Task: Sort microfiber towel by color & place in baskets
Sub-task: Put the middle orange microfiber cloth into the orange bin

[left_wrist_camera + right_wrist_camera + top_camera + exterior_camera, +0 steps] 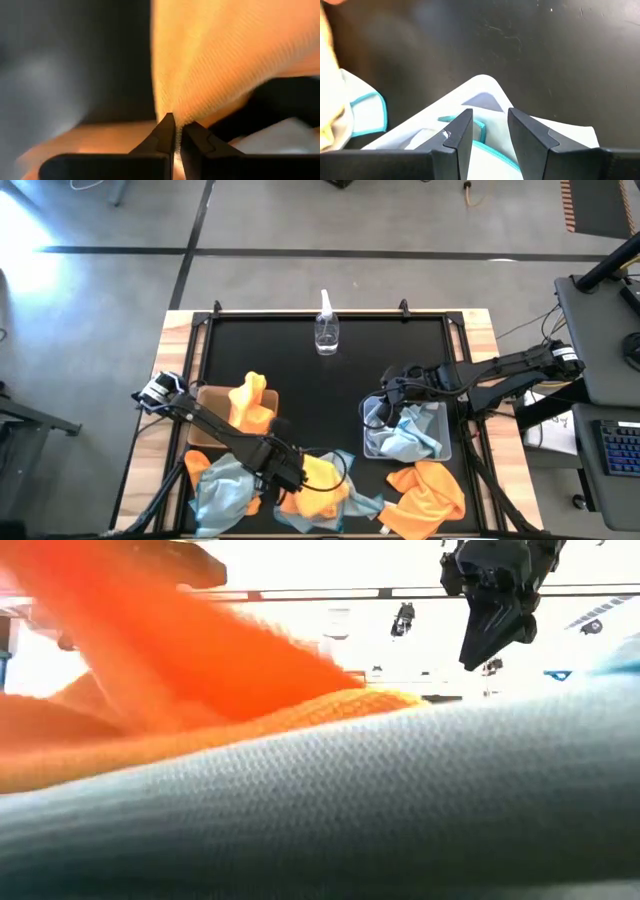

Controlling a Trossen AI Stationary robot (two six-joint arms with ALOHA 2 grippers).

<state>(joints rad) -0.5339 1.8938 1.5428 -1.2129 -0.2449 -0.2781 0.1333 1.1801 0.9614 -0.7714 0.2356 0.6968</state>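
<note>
Desk layout: two baskets side by side, loose towels along the near edge

One basket (203,432) sat at the left with a towel (248,402) in it; the other basket (440,448) sat at the right, also holding a towel (408,437). A spray bottle (326,330) stood at the far middle of the desk (300,360). Near of the baskets lay a heap of towels (320,480), with the left hand (292,477) on it; the right hand (384,404) hung over the right basket's far left corner.

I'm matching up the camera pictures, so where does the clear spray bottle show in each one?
High view: spray bottle stands at the black mat's far edge, centre.
Low view: faint, upper middle, behind the orange towel.
Left wrist view: not in it.
Right wrist view: not in it.
Shared landmark: the orange towel.
</note>
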